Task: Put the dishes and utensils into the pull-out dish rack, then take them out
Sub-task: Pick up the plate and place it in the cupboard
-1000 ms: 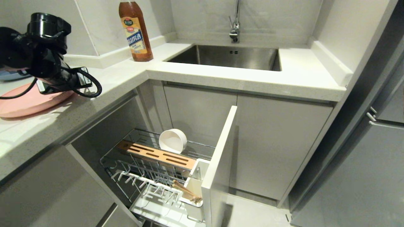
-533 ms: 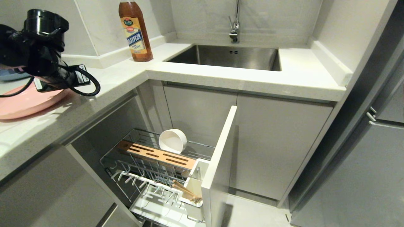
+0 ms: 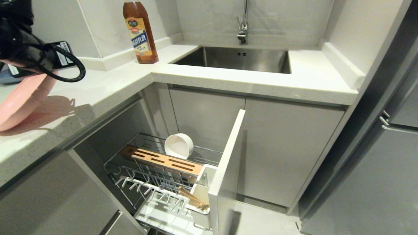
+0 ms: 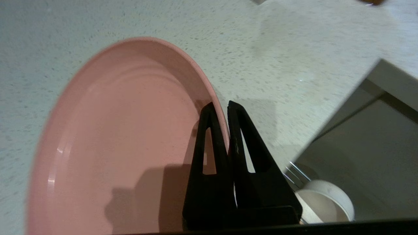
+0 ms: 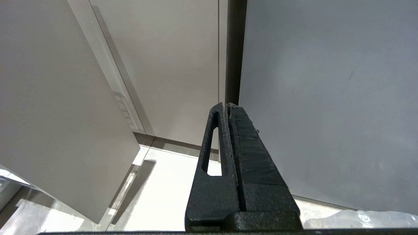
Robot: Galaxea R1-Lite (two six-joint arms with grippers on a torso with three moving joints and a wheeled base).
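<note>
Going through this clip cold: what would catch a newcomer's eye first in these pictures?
First, the pink plate at the far left, tilted up off the white counter with the left gripper clamped on its rim. Next, the pull-out dish rack drawn out below the counter, with a cream-white bowl on its side behind the slotted wooden block and chopsticks in the utensil cup.

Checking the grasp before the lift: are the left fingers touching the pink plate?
Touching. In the left wrist view both fingers pinch the plate by its rim, one on each face, with no gap.
</note>
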